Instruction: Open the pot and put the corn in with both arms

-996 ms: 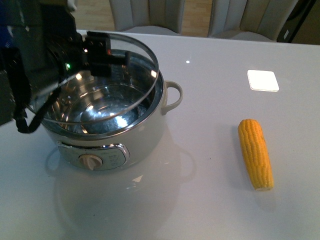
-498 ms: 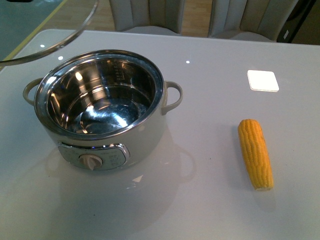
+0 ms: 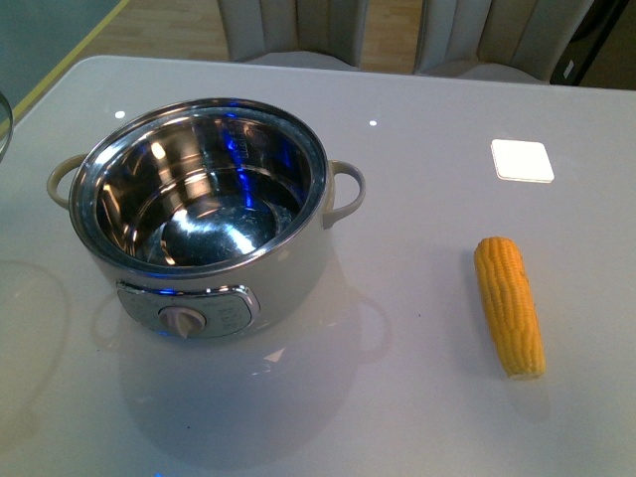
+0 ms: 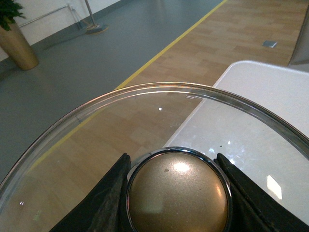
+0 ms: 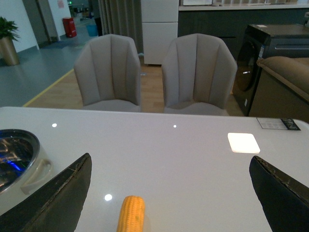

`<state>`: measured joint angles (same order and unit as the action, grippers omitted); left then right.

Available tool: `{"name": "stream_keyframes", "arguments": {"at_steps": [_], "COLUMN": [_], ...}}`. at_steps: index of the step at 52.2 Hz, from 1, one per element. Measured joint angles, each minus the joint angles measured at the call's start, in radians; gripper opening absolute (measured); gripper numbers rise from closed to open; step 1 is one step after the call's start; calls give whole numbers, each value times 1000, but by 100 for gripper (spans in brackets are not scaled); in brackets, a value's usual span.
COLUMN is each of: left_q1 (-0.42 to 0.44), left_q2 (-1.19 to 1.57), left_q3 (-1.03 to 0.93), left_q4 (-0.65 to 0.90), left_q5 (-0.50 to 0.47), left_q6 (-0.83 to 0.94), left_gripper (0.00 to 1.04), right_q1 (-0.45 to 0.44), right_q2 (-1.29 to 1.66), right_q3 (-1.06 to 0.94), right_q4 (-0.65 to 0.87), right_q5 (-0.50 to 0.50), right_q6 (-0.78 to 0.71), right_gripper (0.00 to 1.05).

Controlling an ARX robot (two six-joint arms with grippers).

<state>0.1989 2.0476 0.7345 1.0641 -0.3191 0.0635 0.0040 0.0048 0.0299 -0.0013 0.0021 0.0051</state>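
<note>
1. Left claw [image 4: 176, 186] is clamped on the round brass-coloured knob [image 4: 177, 199] of a glass lid [image 4: 145, 125], one black finger [image 4: 108, 198] pressed to each side. The lid hangs over the left part of the table.
2. Right claw [image 5: 169, 159] is spread wide and holds nothing. It hovers above the table, with the corn [image 5: 131, 212] between its fingers in the wrist view.
3. The table [image 3: 417, 397] is glossy pale grey with rounded corners. Wide bare surface lies between pot and corn and in front of both.
4. Two padded grey chairs [image 5: 111, 67] stand at the far edge.
5. The pot [image 3: 288, 278] sits left of centre, uncovered. It is round and cream-white with a shiny steel bowl, a loop handle on each side and a round dial [image 3: 182, 321] in front.
6. The corn [image 3: 509, 303] lies well right of the pot, flat on the table. It is yellow-orange, rowed with kernels, its narrow end toward the far edge.
7. A white square of reflected light lies beyond the corn.
</note>
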Motion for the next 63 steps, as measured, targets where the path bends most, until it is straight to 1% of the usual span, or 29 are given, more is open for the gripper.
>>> {"name": "stream_keyframes", "arguments": {"at_steps": [18,28,37,45,55,59,63], "left_q1": [17,17,5,-9,-25,-28,-32], "left_q2": [225,319,418,488,563,576,590], "left_q3": [60,105,130,149,181,196,208], "left_q4": [66,90,166,208,233,234,233], "left_q5": [-45,-51,-40,3,67,76,64], "left_q6": [-43,-63,-78,-111,-133,-149,-161], "left_gripper": [44,44,44,44,44,44,44], "right_q1": [0,0,0,0,0,0,0], "right_q2": [0,0,0,0,0,0,0], "right_q3": [0,0,0,0,0,0,0], "right_q4": [0,0,0,0,0,0,0], "right_q5": [0,0,0,0,0,0,0], "right_q6": [0,0,0,0,0,0,0], "right_gripper": [96,96,96,96,96,96,96]}}
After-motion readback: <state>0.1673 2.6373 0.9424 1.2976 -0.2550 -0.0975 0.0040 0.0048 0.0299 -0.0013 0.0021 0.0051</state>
